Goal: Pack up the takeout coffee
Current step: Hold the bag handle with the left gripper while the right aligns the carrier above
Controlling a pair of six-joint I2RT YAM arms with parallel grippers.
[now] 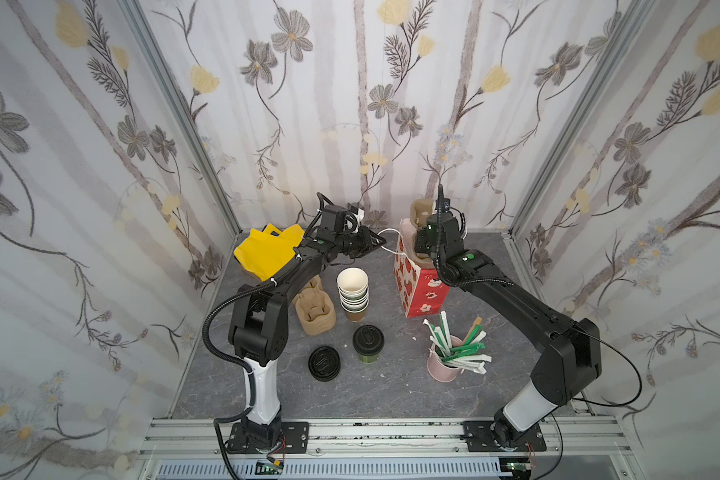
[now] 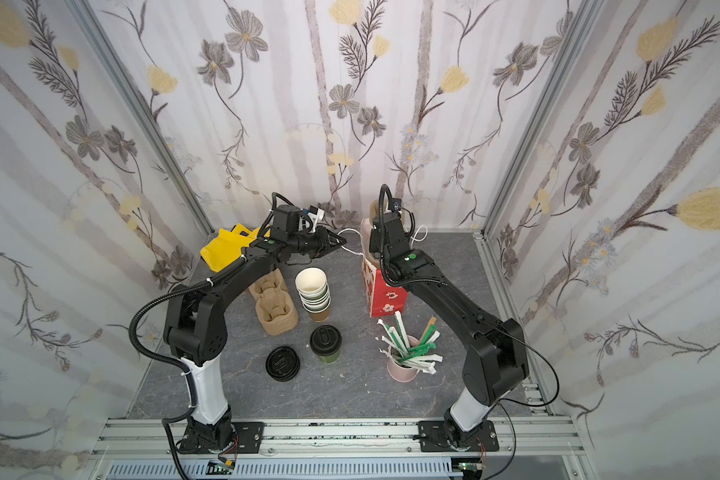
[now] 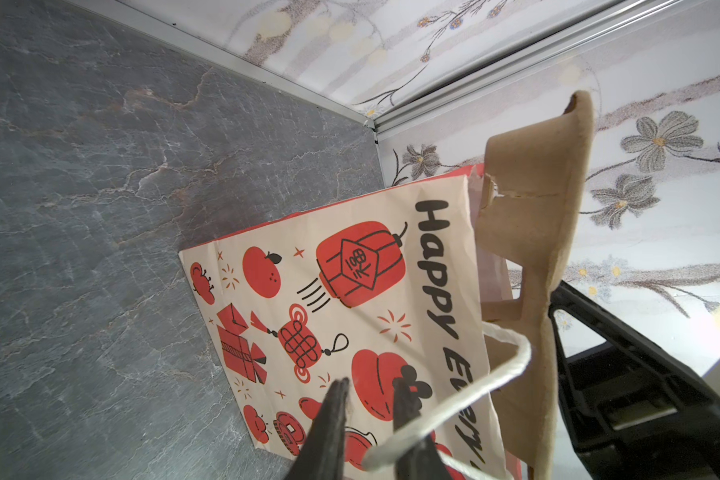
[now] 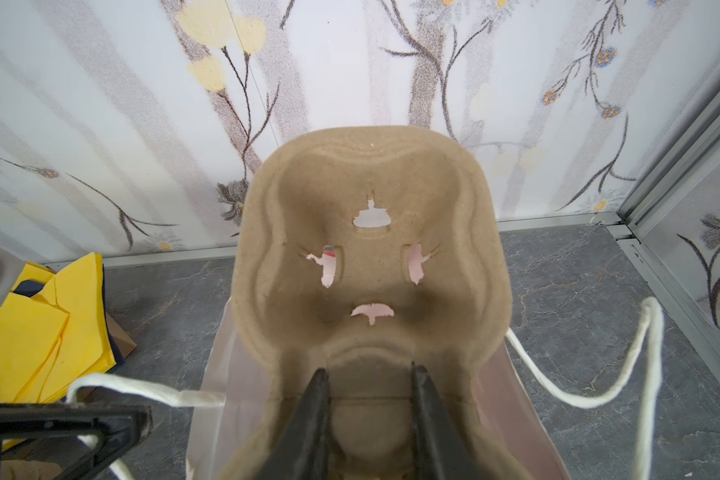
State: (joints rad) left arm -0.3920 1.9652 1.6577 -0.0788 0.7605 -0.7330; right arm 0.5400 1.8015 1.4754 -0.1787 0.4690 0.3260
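One takeout coffee (image 1: 368,343) on counter (image 1: 391,395), right claw (image 4: 368,370) clenched on pulp carrier (image 4: 371,174), left claw (image 3: 371,386) at bag handle (image 3: 512,361), grip unclear

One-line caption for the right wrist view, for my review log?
The right gripper clamps the pulp cup carrier, partly inside the paper bag, rope handles splayed to both sides.

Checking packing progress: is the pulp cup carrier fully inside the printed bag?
Partly in: the carrier stands on end in the bag, its upper part sticking out above the rim.

Black arms (image 1: 512,299), white base links (image 1: 262,386), corrugated cables (image 1: 209,332)
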